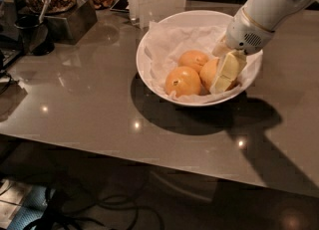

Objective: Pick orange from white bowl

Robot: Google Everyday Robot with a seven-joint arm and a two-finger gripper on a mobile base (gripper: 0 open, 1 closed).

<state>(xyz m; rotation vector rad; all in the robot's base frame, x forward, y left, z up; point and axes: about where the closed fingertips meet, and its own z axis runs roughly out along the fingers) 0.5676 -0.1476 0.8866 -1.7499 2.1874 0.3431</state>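
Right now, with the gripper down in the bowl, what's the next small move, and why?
Probably a gentle squeeze on the orange before any lift. The gripper sits low in the white bowl, right against that fruit, with two other oranges crowded beside it. It is still open and not gripping yet, so lifting first would leave the orange behind.

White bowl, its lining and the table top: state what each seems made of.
The round glossy white bowl looks like glazed ceramic, maybe hard plastic: smooth, shiny rim. Its crumpled white lining looks like thin paper: creases and folds. The grey table top seems polished stone or laminate: it mirrors lamp spots. The robot's hand is down inside the bowl.
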